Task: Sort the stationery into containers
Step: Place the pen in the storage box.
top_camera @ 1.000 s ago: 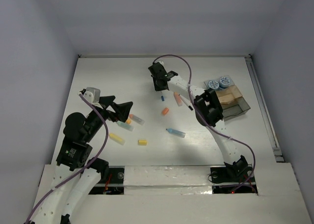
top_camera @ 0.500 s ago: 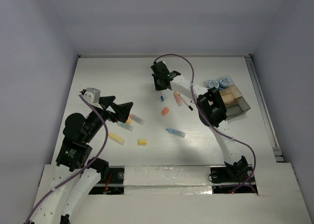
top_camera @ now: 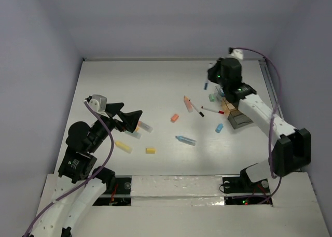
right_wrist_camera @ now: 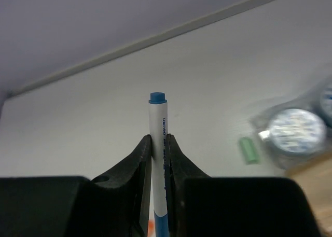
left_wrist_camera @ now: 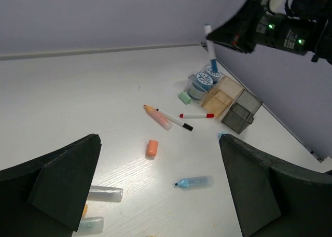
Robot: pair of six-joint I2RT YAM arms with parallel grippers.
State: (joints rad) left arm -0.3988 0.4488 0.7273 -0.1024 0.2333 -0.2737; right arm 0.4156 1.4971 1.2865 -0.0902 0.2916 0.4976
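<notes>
My right gripper (top_camera: 212, 79) is shut on a white pen with blue ends (right_wrist_camera: 158, 124), held upright in the air behind and left of the clear divided tray (top_camera: 243, 119). The pen also shows in the left wrist view (left_wrist_camera: 210, 46). Two blue-and-white rolls (left_wrist_camera: 205, 80) sit in the tray's (left_wrist_camera: 231, 103) far end; one shows blurred in the right wrist view (right_wrist_camera: 293, 128). My left gripper (top_camera: 132, 117) is open and empty above the table's left half, jaws wide apart, left of the orange eraser (left_wrist_camera: 151, 148) and the blue marker (left_wrist_camera: 194, 182).
On the table lie a green eraser (top_camera: 212, 97), red marker (top_camera: 212, 111), black-tipped pen (top_camera: 196, 108), pinkish stick (top_camera: 187, 103), short blue piece (top_camera: 219, 127), two yellow pieces (top_camera: 123, 147), and clear-capped markers (top_camera: 144, 126). The right arm hangs over the tray.
My right arm has swung from the table's middle back to the right, above the tray, with the pen lifted. The red marker, green eraser and blue piece now show. The left gripper barely moved.
</notes>
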